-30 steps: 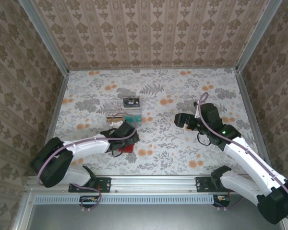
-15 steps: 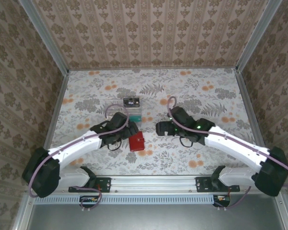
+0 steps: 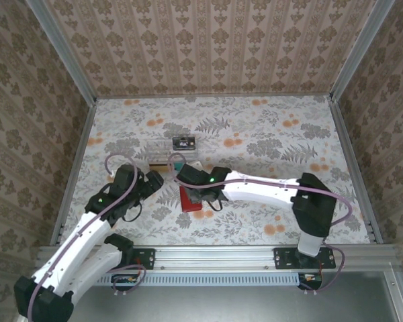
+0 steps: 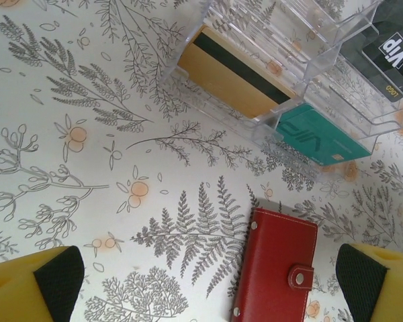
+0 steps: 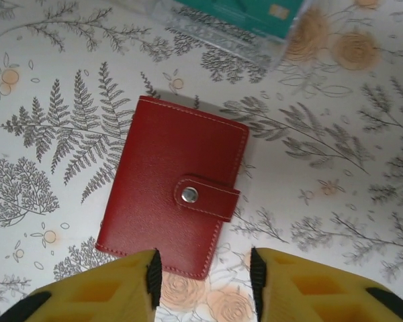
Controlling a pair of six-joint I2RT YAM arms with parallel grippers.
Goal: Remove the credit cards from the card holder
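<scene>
The card holder, a red wallet, lies closed and flat on the floral table, its tab snapped shut. Anything inside it is hidden. My right gripper hangs open right over the wallet's near edge, nothing between its fingers; from above it covers part of the wallet. My left gripper is open and empty, to the left of the wallet. A gold card and a teal card lie in the clear tray, and a black credit card lies in its back slot.
The clear plastic tray stands just behind the wallet, with the black card in its back slot. Patterned walls and metal rails enclose the table on three sides. Open tabletop stretches to the right and far back.
My left gripper rose away from the wallet and pulled back to the left. The right arm swung far left from the table's right side and now hovers over the wallet.
</scene>
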